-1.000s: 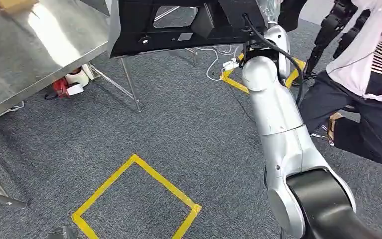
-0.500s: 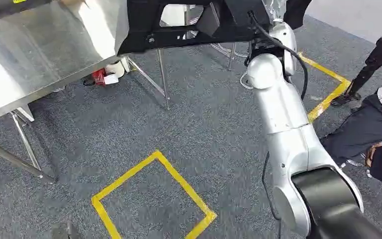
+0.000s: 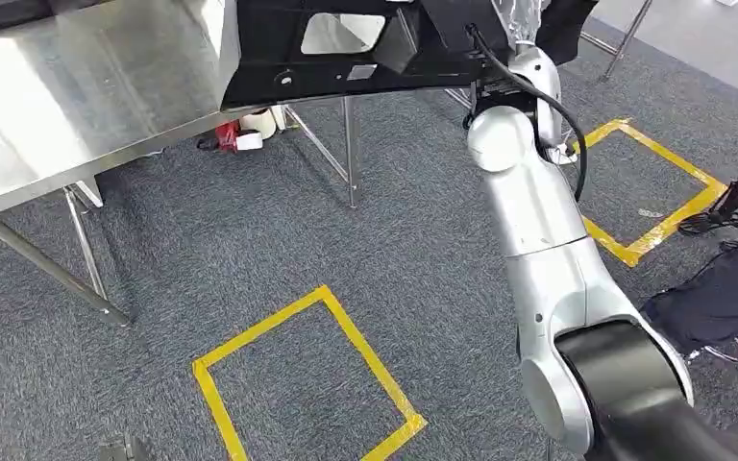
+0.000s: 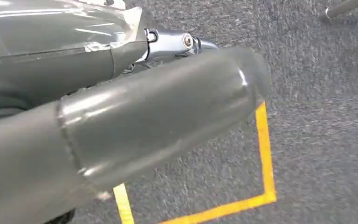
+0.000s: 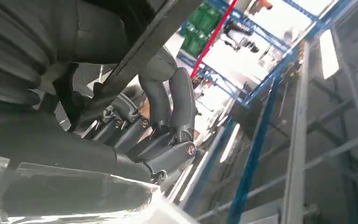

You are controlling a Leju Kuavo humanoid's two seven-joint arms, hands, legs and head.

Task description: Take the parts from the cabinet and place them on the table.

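Right hand curled round the edge of a large black moulded plastic part, holding it raised at 12 o'clock of the head view, over the edge of the shiny steel table at 10 o'clock; left hand close to camera, grip state cannot tell; yellow tape square on grey carpet at 6 o'clock; person's dark trouser leg at 3 o'clock.

Yellow tape square on grey carpet.

Black part; steel-grey table; grey speckled carpet — yellow tape square.
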